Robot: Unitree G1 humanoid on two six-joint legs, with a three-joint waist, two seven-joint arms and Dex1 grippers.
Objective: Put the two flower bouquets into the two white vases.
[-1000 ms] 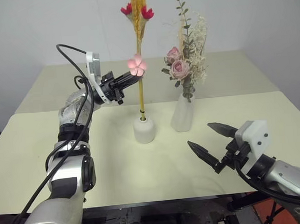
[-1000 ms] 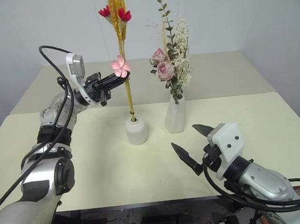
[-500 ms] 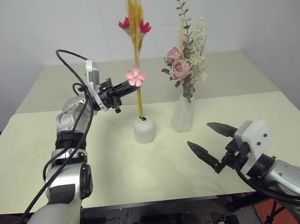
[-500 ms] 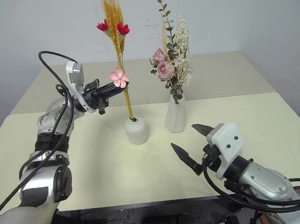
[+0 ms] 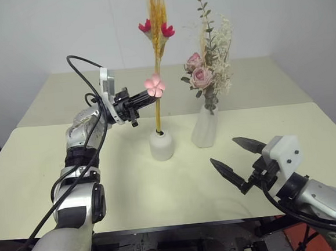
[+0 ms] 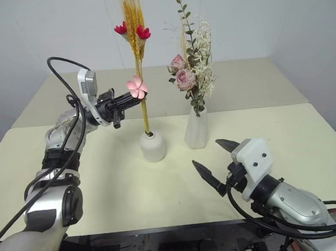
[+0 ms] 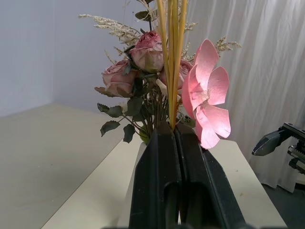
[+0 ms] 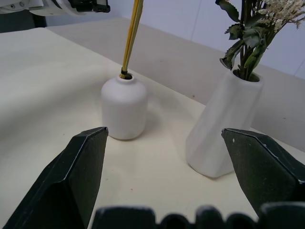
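Because the thin bundle [image 5: 157,103] already stands in the short vase [image 5: 161,145], left jaws clamp its stalks upright, while right jaws gape empty.

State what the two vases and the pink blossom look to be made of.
Short vase and tall vase: likely ceramic, matte white, with soft shading and no glare. Pink blossom: probably fabric or paper, not a live flower; its petals look flat, stiff and evenly coloured. Nothing settles it for sure.
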